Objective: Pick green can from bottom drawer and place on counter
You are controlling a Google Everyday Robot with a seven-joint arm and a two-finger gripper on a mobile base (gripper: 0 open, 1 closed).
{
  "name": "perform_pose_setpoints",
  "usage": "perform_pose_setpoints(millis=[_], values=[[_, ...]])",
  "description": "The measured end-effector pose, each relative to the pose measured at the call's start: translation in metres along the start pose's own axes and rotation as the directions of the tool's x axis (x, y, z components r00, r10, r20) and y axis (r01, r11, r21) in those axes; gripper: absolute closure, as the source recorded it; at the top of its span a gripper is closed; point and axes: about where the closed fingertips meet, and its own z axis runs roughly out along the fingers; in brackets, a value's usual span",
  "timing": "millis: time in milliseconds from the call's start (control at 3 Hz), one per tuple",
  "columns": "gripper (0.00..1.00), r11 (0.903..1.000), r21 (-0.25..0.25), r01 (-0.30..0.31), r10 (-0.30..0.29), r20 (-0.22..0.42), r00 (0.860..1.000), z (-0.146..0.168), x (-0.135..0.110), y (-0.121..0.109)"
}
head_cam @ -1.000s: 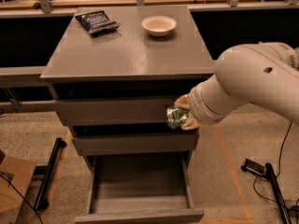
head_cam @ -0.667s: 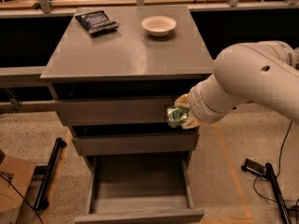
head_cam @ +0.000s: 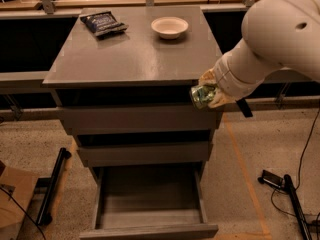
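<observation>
We carry the green can pinched in the gripper, just under the front edge of the counter. We judge it best to lift clear of that edge before moving up-left and setting it down upright. We count one can, one white bowl, one snack bag, two upper drawers, and one open bottom drawer below-left.

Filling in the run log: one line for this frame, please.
phase: carry | gripper: shut on green can, front-right of cabinet, just below counter edge | bottom drawer: open | on counter: white bowl, snack bag
</observation>
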Motion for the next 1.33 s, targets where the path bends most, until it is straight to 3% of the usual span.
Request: perform_pose_setpoints(millis=[333, 667, 1333], values=[[1.00, 0.9918, 0.122, 0.037, -0.034, -0.021, 0.999, -0.046, 0.032, -0.066], [1.00, 0.9940, 0.100, 0.044, -0.042, -0.021, 0.999, -0.031, 0.031, -0.065], [1.00, 0.9839, 0.134, 0.118, -0.119, 0.002, 0.993, 0.000, 0.045, -0.110]])
